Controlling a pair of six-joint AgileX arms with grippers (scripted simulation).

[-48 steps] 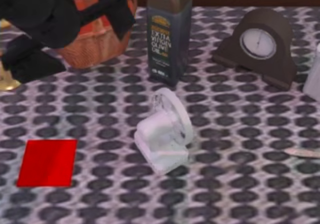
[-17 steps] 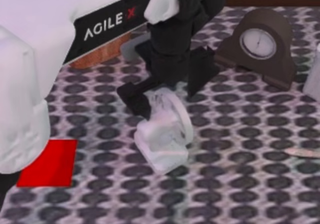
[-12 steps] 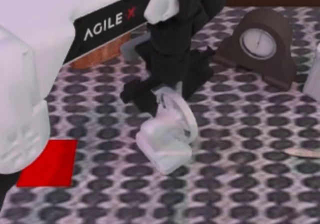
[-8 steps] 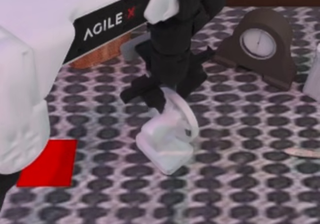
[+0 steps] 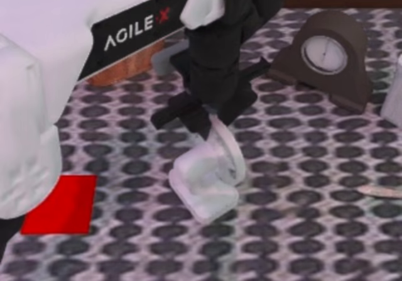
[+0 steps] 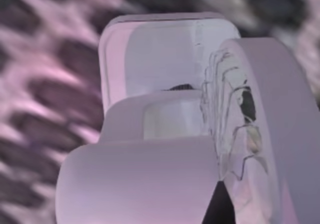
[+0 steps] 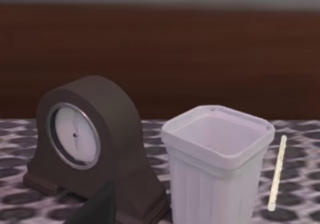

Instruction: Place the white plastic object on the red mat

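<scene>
The white plastic object [image 5: 204, 177] stands on the patterned cloth at the table's middle, its round grille disc toward the right. My left gripper [image 5: 212, 114] reaches down from above and is shut on the disc's upper part, one black finger on each side. The left wrist view is filled by the white plastic object [image 6: 165, 129], with a dark fingertip [image 6: 218, 211] between body and disc. The red mat [image 5: 63, 204] lies flat at the front left, partly under my left arm. Of my right arm, only one dark fingertip [image 7: 97, 206] shows, in its own wrist view.
A dark mantel clock [image 5: 323, 58] stands at the back right, with a white ribbed bin [image 7: 215, 159] beside it at the right edge. A pale stick [image 5: 382, 191] lies at the right. The orange wicker basket [image 5: 122, 64] sits at the back left, behind my left arm.
My left arm swung in from the back left over the white object. Its fingers stood apart around the disc a second ago and have closed on it; the object shifted slightly.
</scene>
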